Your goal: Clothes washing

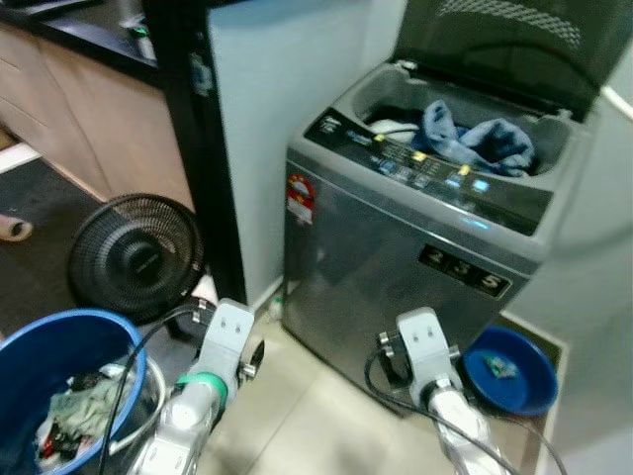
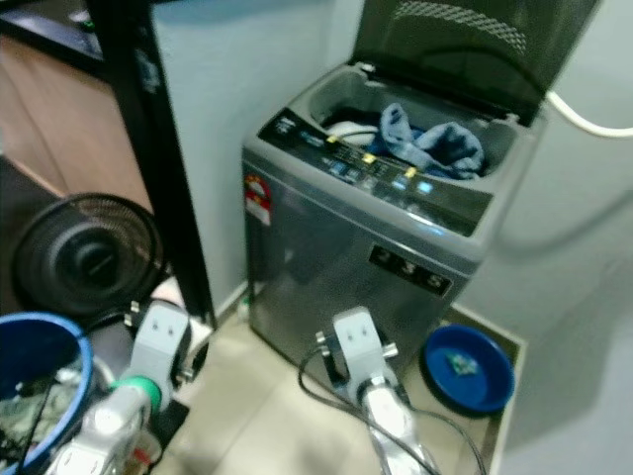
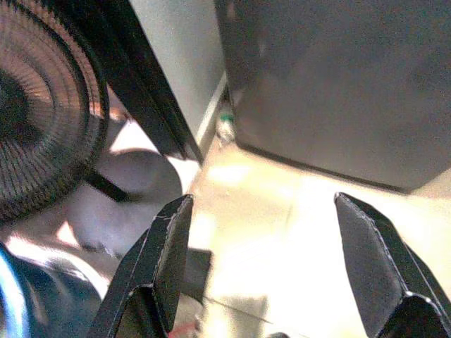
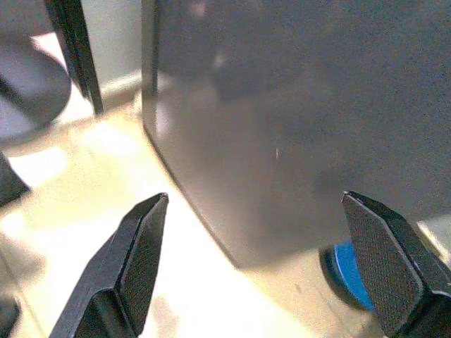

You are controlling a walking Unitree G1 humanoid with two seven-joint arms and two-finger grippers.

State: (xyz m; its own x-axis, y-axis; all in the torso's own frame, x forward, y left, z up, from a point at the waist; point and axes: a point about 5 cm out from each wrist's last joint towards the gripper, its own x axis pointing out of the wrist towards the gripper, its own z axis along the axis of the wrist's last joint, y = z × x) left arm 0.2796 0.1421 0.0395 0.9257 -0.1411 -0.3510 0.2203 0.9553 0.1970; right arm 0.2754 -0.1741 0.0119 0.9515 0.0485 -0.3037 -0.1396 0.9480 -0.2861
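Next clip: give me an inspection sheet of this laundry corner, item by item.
Surface: pale tiled floor, bare in front of the machine.
Job's things: grey top-loading washing machine, lid up, blue clothes heaped in the drum; blue plastic laundry basket at the robot's left, holding cloth.
Clutter: black round floor fan; small blue basin beside the machine.
Grippers: left tool and right tool open, low, holding nothing.
Cables: black leads along both wrists.
Surroundings: black frame post, pale wall.

One washer (image 1: 415,257), one fan (image 1: 135,256), two blue basins (image 1: 509,368).
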